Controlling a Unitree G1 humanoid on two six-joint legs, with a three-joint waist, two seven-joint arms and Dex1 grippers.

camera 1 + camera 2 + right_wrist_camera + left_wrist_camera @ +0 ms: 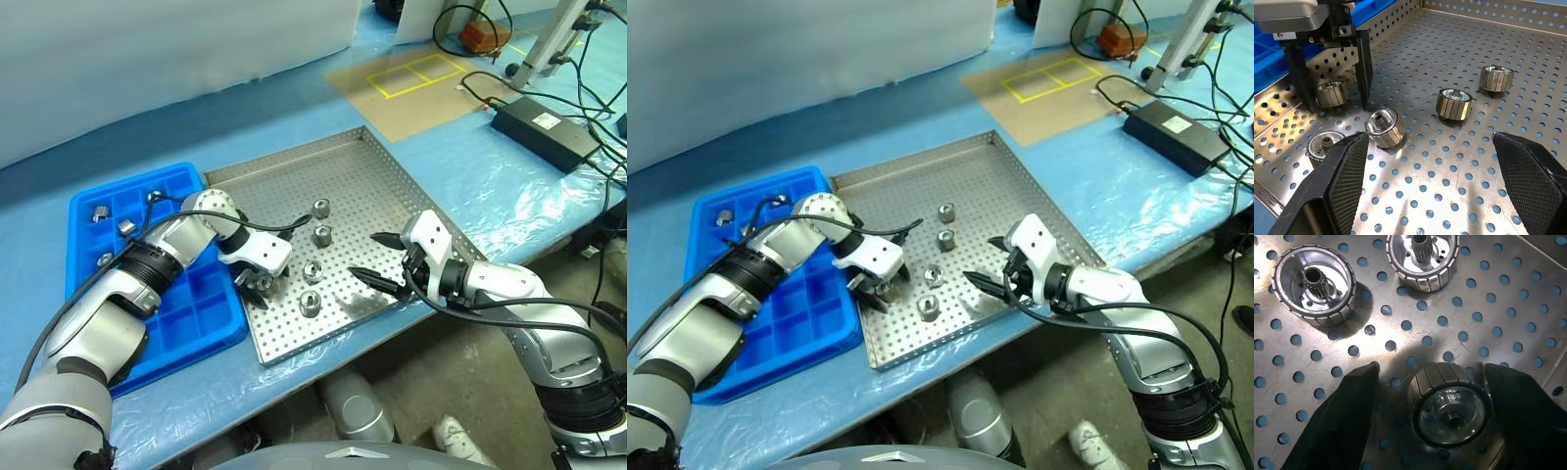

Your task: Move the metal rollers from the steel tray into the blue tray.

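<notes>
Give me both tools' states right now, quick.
Left tool: open, fingers straddling a roller in the steel tray, not yet clamped.
Right tool: open wide, holding nothing.

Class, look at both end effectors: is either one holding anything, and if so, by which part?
Nothing is gripped yet. The left end effector straddles one metal roller on the steel tray, fingers beside its ribbed sides. The right end effector is open and empty.
</notes>
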